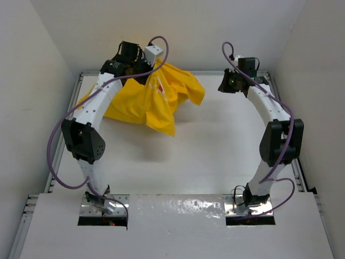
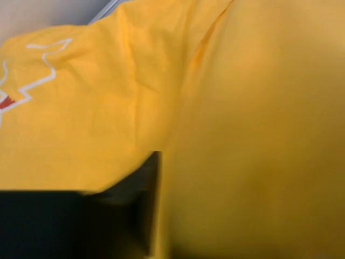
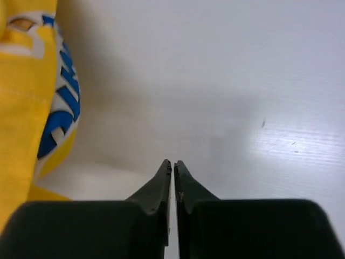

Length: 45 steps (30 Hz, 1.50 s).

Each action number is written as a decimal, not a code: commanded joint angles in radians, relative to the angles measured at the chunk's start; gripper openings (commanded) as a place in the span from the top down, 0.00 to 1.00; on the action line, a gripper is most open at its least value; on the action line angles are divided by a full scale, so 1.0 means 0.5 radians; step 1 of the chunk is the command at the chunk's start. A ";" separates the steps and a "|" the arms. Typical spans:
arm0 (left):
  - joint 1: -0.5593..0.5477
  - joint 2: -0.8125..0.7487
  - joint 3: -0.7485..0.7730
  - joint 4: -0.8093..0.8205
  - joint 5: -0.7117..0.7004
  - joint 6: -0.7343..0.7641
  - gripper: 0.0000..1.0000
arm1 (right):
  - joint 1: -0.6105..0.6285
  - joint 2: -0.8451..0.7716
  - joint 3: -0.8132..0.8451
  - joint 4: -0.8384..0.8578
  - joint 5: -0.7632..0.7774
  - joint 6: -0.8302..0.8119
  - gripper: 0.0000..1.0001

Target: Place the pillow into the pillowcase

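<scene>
The bright yellow pillowcase (image 1: 145, 102) lies bunched at the back left of the table, with one part drawn up to my left gripper (image 1: 145, 71). That gripper is shut on the pillowcase fabric. In the left wrist view yellow cloth (image 2: 242, 135) with a white cartoon outline fills the frame. Only one dark finger (image 2: 81, 226) shows there. My right gripper (image 1: 226, 84) is shut and empty, apart from the cloth on the left. In its wrist view the closed fingertips (image 3: 172, 164) hover over the bare table, and the pillowcase's blue lettering (image 3: 62, 116) shows at the left. No cream-white pillow is in view.
The white table (image 1: 215, 140) is boxed in by white walls at the left, back and right. Metal rails run along its left edge (image 1: 73, 105) and right edge (image 1: 283, 100). Purple cables loop off both arms.
</scene>
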 commanded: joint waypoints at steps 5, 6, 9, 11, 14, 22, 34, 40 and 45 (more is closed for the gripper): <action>-0.324 0.060 -0.120 -0.135 -0.572 0.384 0.89 | 0.163 -0.752 -0.867 0.444 -0.575 -0.099 0.40; -0.392 0.136 -0.142 -0.144 -0.757 0.466 0.82 | 0.227 -0.812 -0.948 0.533 -0.627 -0.069 0.30; -0.525 0.214 -0.246 0.227 -1.646 0.531 0.68 | 0.377 -0.956 -1.172 0.700 -0.536 -0.074 0.21; -0.519 0.223 -0.448 0.590 -2.246 0.745 0.49 | 0.396 -0.969 -1.239 0.721 -0.435 -0.026 0.22; -0.522 0.174 -0.639 1.299 -2.480 1.193 0.43 | 0.399 -0.920 -1.237 0.639 -0.388 0.018 0.22; -0.540 0.149 -0.669 0.852 -2.056 1.013 0.38 | 0.558 -0.800 -1.433 1.160 -0.625 0.251 0.11; -0.546 0.174 -0.639 0.475 -1.630 0.694 0.33 | 0.966 -0.281 -1.353 1.967 -0.229 0.812 0.08; -0.546 0.180 -0.691 0.350 -1.505 0.617 0.33 | 1.059 -0.067 -1.182 1.921 0.142 0.971 0.70; -0.522 0.128 -0.945 0.493 -1.749 0.777 0.33 | 1.019 -0.448 -1.488 2.108 0.381 0.935 1.00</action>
